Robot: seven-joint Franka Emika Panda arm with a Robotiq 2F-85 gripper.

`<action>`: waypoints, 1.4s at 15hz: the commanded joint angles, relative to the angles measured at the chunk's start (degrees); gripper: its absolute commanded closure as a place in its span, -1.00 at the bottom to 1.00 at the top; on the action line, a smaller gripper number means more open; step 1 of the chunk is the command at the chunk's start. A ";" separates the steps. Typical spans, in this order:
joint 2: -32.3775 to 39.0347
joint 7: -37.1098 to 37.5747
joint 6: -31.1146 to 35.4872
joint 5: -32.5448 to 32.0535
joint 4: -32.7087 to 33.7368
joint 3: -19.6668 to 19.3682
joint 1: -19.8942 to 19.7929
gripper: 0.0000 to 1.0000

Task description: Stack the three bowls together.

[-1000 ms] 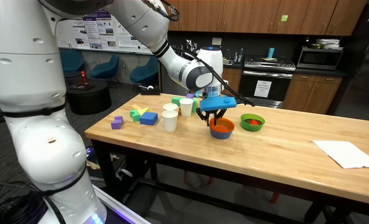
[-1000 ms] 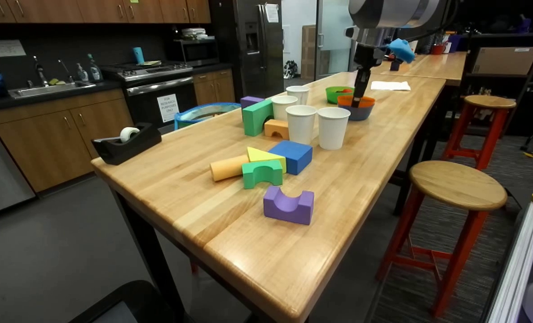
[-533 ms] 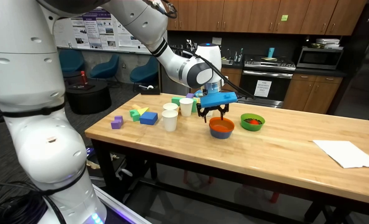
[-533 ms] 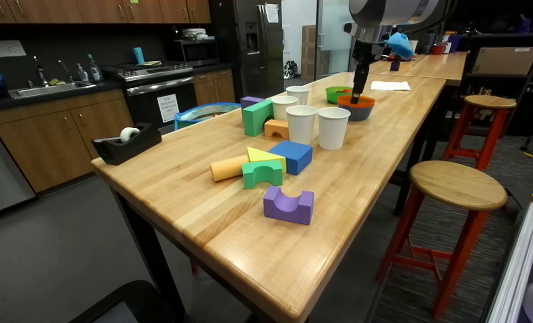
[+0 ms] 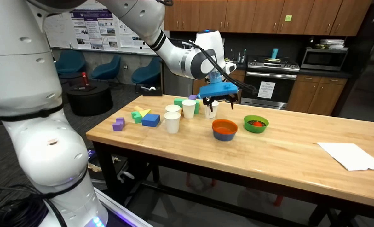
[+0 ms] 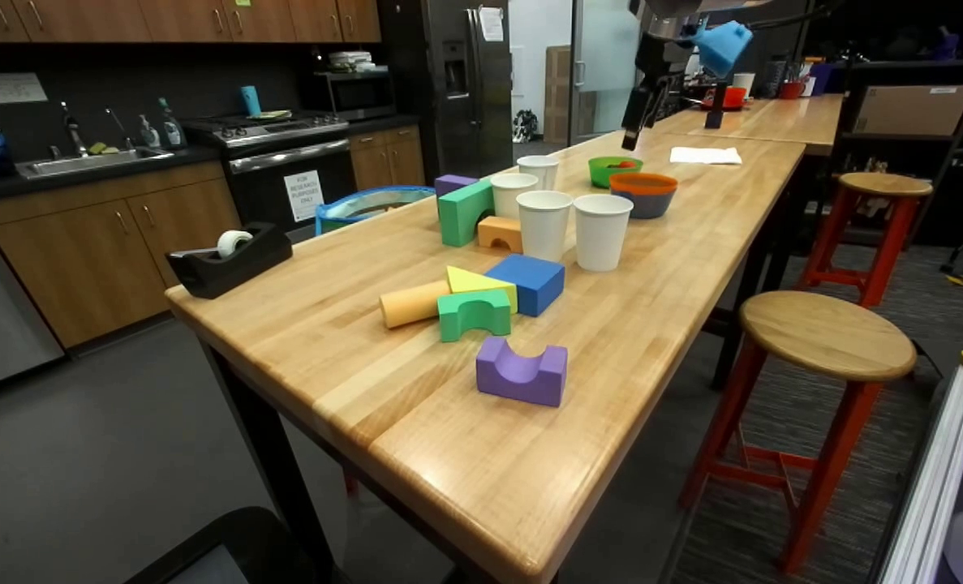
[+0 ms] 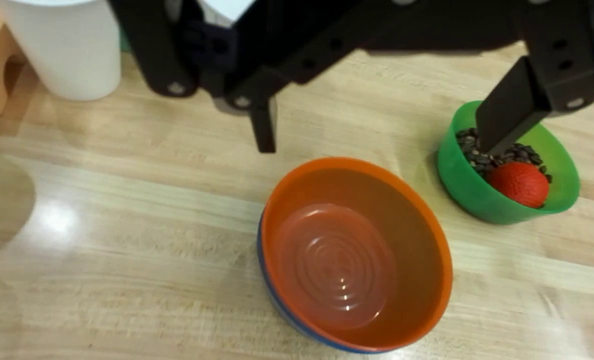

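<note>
The orange bowl (image 5: 224, 126) sits nested inside the blue bowl (image 5: 223, 137), whose lower wall shows beneath the orange rim. Beside this pair, apart from it, stands the green bowl (image 7: 469, 182); a red ball (image 7: 519, 184) and dark bean-like bits lie in it. My gripper (image 7: 382, 137) is open, its fingers wide apart with nothing between them. In an exterior view the gripper (image 5: 221, 107) hangs above and behind the nested bowls, touching none of them. From the wrist, one finger (image 7: 508, 107) partly covers the green bowl.
Several white cups (image 6: 603, 234) stand on the wooden table beside the bowls. Past them lie coloured blocks, among them a blue block (image 6: 527, 284) and a purple block (image 6: 522, 375). A white sheet (image 5: 352, 156) lies at the table's far end from the blocks.
The gripper's fingers have spread from narrow to wide and risen out of the orange bowl, moving up and back. The bowls have stayed in place.
</note>
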 commanded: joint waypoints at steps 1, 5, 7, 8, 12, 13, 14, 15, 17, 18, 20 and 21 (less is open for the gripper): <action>0.87 15.32 0.85 -6.38 1.70 -1.41 0.32 -1.00; 2.06 32.19 -2.63 -12.88 4.10 -2.56 0.31 -1.00; 3.00 38.79 -6.44 -14.11 5.89 -2.96 0.48 -1.00; 3.69 41.70 -8.57 -14.40 6.93 -3.14 0.58 -1.00; 3.68 42.37 -12.01 -11.86 6.94 -3.06 0.45 -1.00; 3.97 42.42 -12.38 -11.64 7.26 -3.07 0.46 -1.00; 4.06 42.41 -12.29 -11.64 7.24 -3.08 0.46 -1.00; 4.09 42.41 -12.29 -11.64 7.23 -3.08 0.46 -1.00; 4.09 42.41 -12.29 -11.64 7.23 -3.08 0.46 -1.00; 3.65 40.51 -11.51 -10.74 6.63 -2.83 0.40 -1.00; 3.44 35.30 -9.10 -9.41 6.26 -2.27 0.36 -1.00; 3.69 31.26 -8.60 -7.62 6.65 -1.77 0.34 -1.00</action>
